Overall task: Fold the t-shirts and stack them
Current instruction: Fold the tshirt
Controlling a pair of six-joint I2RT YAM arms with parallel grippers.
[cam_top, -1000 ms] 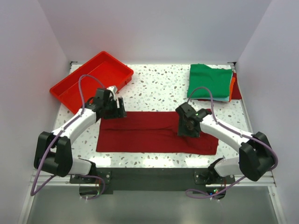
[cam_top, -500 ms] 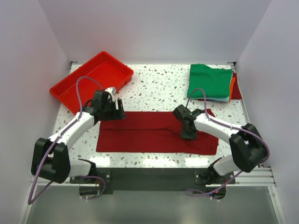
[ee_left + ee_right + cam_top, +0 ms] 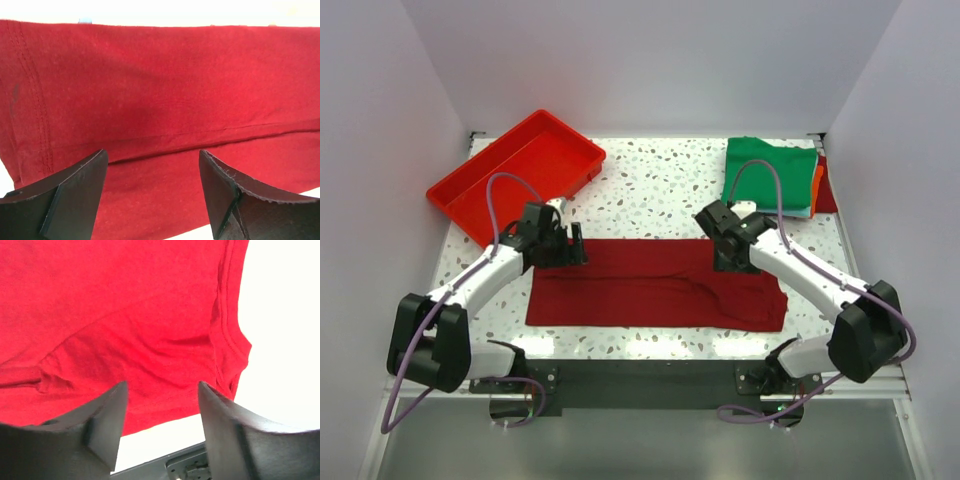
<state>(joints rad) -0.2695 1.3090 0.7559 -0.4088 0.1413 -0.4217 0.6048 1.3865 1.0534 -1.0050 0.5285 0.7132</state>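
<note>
Under both claws lies the maroon shirt (image 3: 650, 285), already a long band spread flat on the surface (image 3: 660, 200) close to the arm bases. The left claw (image 3: 570, 245) hangs over its far left corner. In the wrist view the left claw (image 3: 152, 160) stands released, jaws wide apart, nothing between them and only maroon shirt (image 3: 165, 90) below. The right claw (image 3: 728, 252) sits over the far edge toward the other end. The right claw (image 3: 162, 390) is likewise released and empty, with maroon shirt (image 3: 125, 305) beneath it and bare surface to one side. Whether either set of tips touches the cloth I cannot tell.

The step in hand looks like taking hold for the next fold. The band is doubled, so each claw should come straight down and pinch every layer, not just the top one. Both should bite close to the edge, clench together, lift level and carry the cloth at one pace, so the fold lands square.

Beyond the right claw, close by, the green shirt (image 3: 770, 175) tops the pile where this one belongs. The tray (image 3: 485, 150) beyond the left claw plays no part.
</note>
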